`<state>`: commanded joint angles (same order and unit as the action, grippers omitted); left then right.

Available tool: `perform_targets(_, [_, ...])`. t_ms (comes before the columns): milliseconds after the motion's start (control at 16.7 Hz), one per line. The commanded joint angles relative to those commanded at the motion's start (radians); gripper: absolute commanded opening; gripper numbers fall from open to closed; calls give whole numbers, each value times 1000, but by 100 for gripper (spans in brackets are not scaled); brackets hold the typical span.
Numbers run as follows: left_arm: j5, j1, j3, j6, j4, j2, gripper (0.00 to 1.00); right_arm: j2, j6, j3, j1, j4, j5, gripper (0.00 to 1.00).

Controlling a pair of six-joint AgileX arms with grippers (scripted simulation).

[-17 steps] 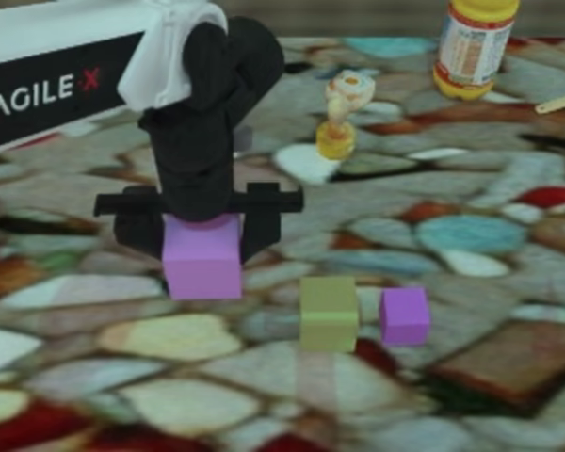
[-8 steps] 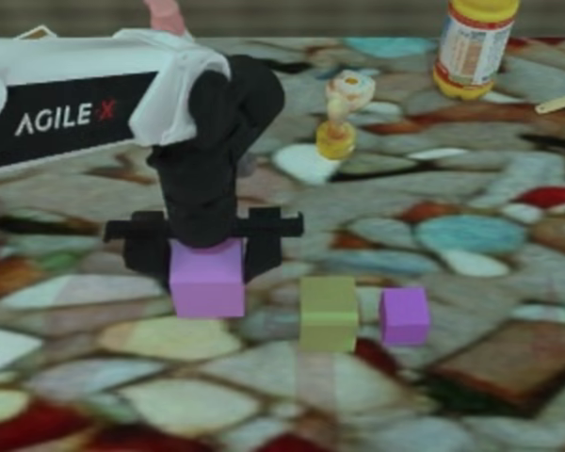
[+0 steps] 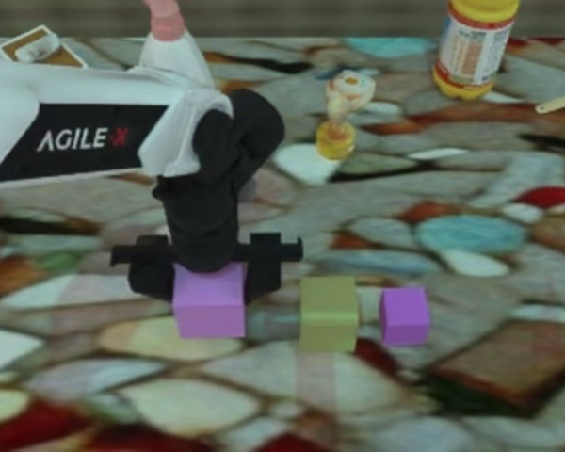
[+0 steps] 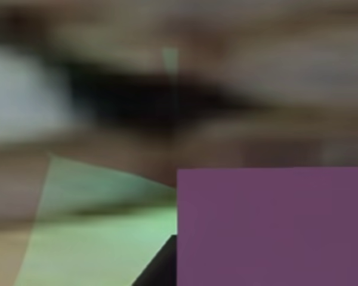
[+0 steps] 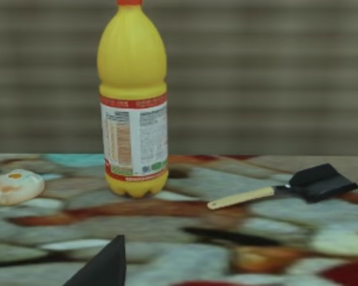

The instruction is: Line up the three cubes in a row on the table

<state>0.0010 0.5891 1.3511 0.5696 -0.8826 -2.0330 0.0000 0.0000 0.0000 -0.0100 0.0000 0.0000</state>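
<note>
On the desk (image 3: pixel 198 400), the three cubes sat nearest: the light-purple cube (image 3: pixel 209 301) at left, clamped in the left end effector (image 3: pixel 207 273); the olive-green cube (image 3: pixel 329 314) and small purple cube (image 3: pixel 403 315) to its right. Farther back stood a yellow bottle (image 3: pixel 475 42).

A rendered tabletop test scene: a cobblestone-printed table (image 3: pixel 508 235), a blurred striped backdrop, a stray bottle (image 5: pixel 133 101) and spatula (image 5: pixel 286 189).
</note>
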Motion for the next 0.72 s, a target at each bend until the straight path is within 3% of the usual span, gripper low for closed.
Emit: perform_targets(720, [0, 0, 0, 0, 0, 0, 90, 0, 0, 0, 0, 0, 0, 100])
